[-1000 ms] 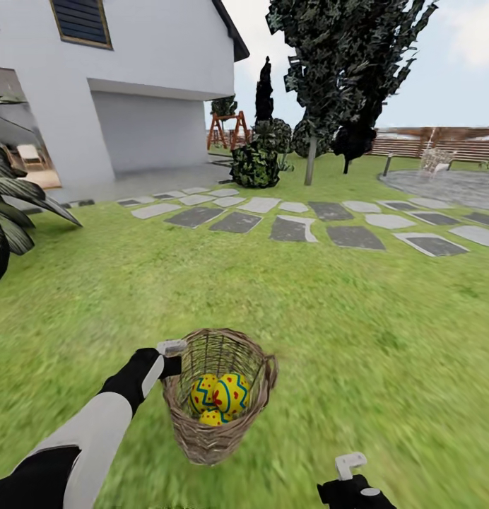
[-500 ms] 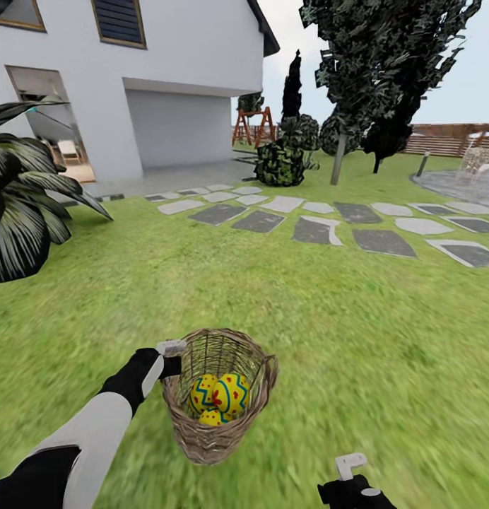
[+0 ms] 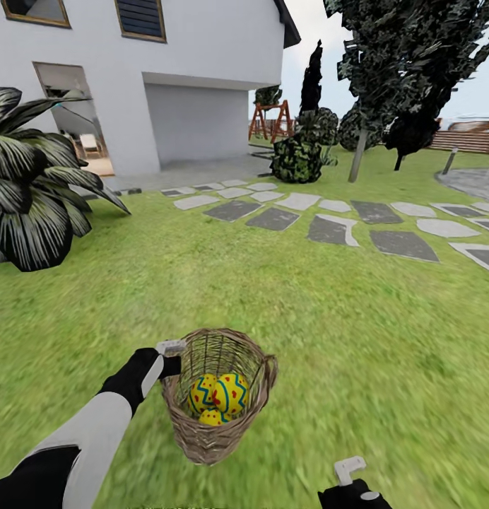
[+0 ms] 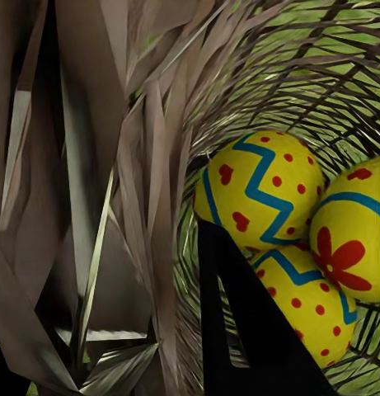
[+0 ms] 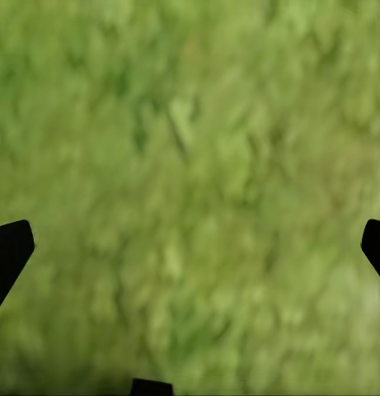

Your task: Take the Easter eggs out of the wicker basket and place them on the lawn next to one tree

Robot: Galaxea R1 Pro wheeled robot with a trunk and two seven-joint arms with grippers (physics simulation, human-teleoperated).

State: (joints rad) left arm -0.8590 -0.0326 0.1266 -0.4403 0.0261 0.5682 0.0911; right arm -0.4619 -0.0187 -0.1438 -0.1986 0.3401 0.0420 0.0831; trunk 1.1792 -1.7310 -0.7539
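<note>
Green lawn (image 3: 329, 332) spreads out toward stepping stones (image 3: 329, 230) and a white house (image 3: 145, 78). Left tool (image 3: 171, 355) is clamped on the wicker basket (image 3: 205, 431) rim, basket held up over the grass. 3 Easter eggs (image 3: 220, 396) sit packed together inside, touching. Right tool (image 3: 349, 475) hangs low beside it, fingers wide apart over blurred grass. Spiky plant (image 3: 32, 205) at left.

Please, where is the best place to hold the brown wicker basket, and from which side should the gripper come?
Probably the upper rim of the brown woven wicker basket. The left gripper already clamps the rim wall on the robot's left side, one finger inside beside the three yellow eggs. The rim is thin and the mouth open, so coming from above suits it.
</note>
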